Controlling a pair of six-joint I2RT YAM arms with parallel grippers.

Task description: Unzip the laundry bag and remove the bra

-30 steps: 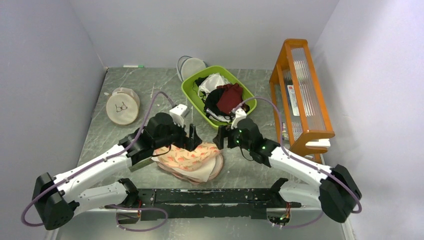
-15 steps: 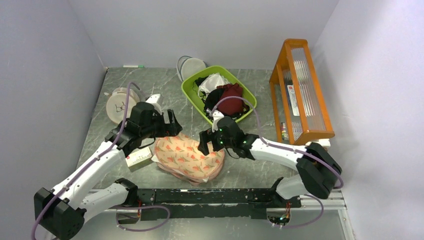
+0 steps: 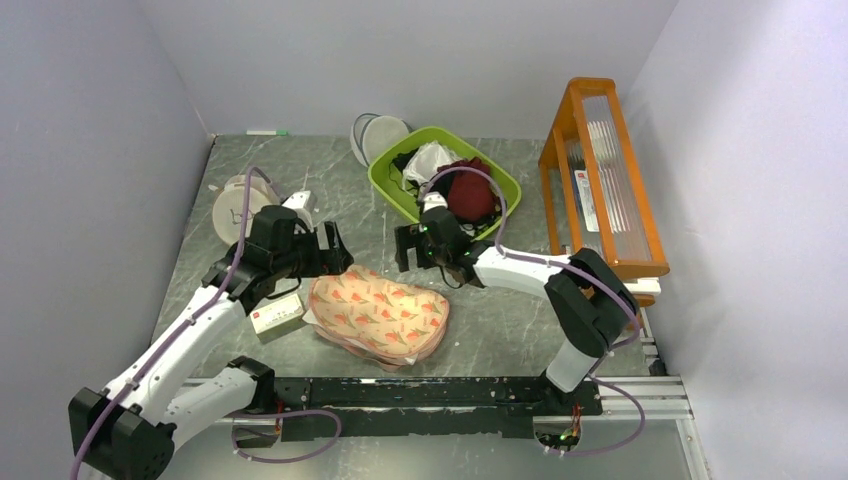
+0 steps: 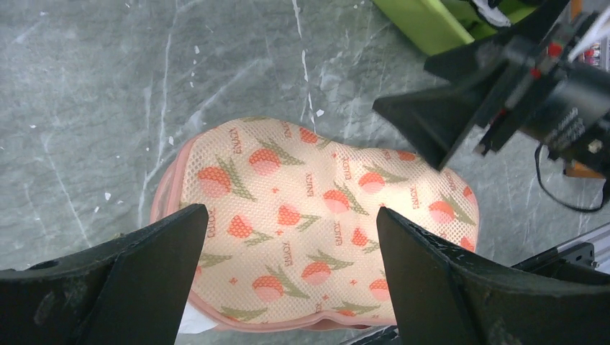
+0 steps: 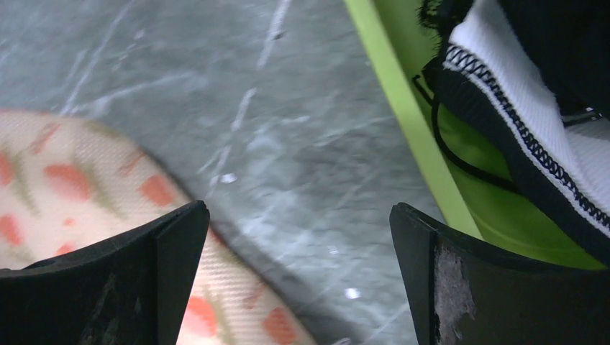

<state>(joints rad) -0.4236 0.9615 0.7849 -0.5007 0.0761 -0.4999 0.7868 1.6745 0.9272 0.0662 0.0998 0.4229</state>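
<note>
Gaping left pincer [image 4: 291, 219], right pincer [image 5: 298, 212]; laundry bag [image 3: 380, 315]

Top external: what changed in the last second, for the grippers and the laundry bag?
Both arms backed off the laundry bag. The left gripper pulled left and farther from the bases. The right gripper swung toward the green basket. Both are now open and empty. The bag's bunched upper edge dropped, and it now lies flat. The orange rack and the white mesh pouch did not move.
</note>
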